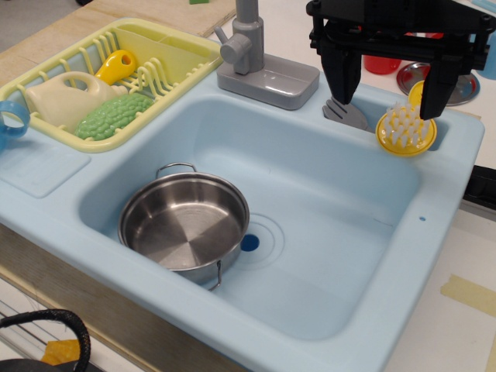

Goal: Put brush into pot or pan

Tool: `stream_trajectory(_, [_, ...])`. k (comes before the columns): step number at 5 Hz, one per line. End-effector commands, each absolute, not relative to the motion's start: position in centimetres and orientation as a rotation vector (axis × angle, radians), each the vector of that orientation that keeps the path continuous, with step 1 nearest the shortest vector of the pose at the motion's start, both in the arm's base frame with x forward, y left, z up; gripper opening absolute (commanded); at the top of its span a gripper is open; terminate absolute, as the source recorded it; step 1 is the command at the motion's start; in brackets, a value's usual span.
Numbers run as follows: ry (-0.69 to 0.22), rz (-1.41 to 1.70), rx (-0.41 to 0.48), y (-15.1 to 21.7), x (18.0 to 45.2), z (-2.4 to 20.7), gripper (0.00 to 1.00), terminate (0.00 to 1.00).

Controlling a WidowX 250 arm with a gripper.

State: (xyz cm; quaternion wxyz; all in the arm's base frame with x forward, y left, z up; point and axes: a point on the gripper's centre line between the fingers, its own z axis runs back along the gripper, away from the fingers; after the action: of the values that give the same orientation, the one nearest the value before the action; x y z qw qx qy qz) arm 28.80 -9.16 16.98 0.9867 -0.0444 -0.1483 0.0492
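Pale-blue sink (325, 256) holds one steel pot (184, 226); one yellow brush (406, 130) sits beneath the open pincer (390, 84).

A pale blue toy sink (434, 256) fills the frame, a grey tap (256, 62) at its upper rim. At upper left, a yellow dish rack (167, 39) holds a cream jug (66, 97), a green corn cob (115, 116) and a yellow-handled tool (118, 65).

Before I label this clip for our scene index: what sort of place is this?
Likely a toy kitchen sink setup: a light-blue plastic sink with a grey faucet, a yellow dish rack beside it, and a steel pot in the basin.
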Motion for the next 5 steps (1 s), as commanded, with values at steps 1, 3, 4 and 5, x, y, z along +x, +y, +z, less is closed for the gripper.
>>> stream_trajectory(1, [-0.298,0.099,-0.089,-9.2,28.8,17.0,1.0,0.0])
stream_trajectory(3, [-0.334,0.014,-0.064,-10.9,32.6,18.9,1.0,0.0])
stream_trajectory(4, [-0.325,-0.022,-0.063,-11.5,34.2,19.0,1.0,0.0])
stream_trajectory(5, [-0.285,-0.011,-0.075,-11.7,35.0,17.4,1.0,0.0])
